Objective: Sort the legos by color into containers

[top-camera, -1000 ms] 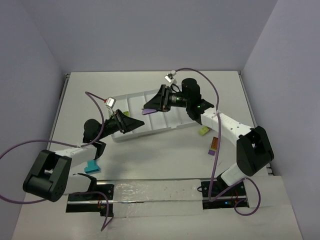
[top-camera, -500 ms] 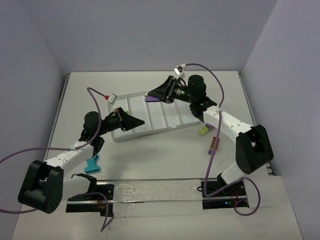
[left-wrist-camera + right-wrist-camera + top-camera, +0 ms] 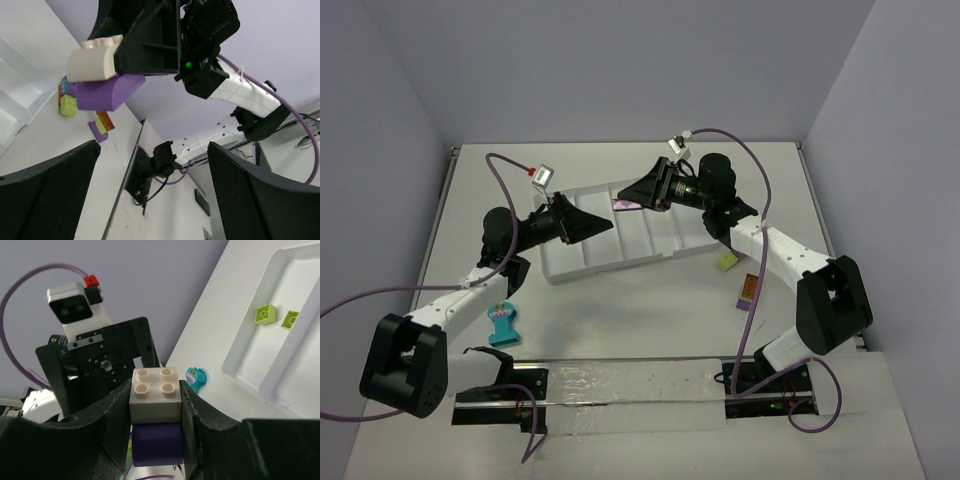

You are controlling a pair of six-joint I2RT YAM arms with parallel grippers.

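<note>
Right wrist: right claw (image 3: pixel 156 415) pinches a tan-on-purple lego stack (image 3: pixel 155 399); left claw (image 3: pixel 155 197) (spread wide) looms behind, over the tray (image 3: pixel 250 355).

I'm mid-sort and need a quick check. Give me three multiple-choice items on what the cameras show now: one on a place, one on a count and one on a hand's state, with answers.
1. Where is the teal toothed piece relative to the white tray?
A) inside it
B) on the table outside it
C) leaning on its rim

2. How many lime green bricks lie in the tray in the right wrist view?
A) two
B) none
C) five

3. What is the right hand doing?
A) open, empty
B) shut on the teal piece
C) shut on a tan-on-purple brick stack

Answers:
1 B, it lies on the table, clear of the tray.
2 A, two show on the tray floor.
3 C, the stack sits clamped in it.
</note>
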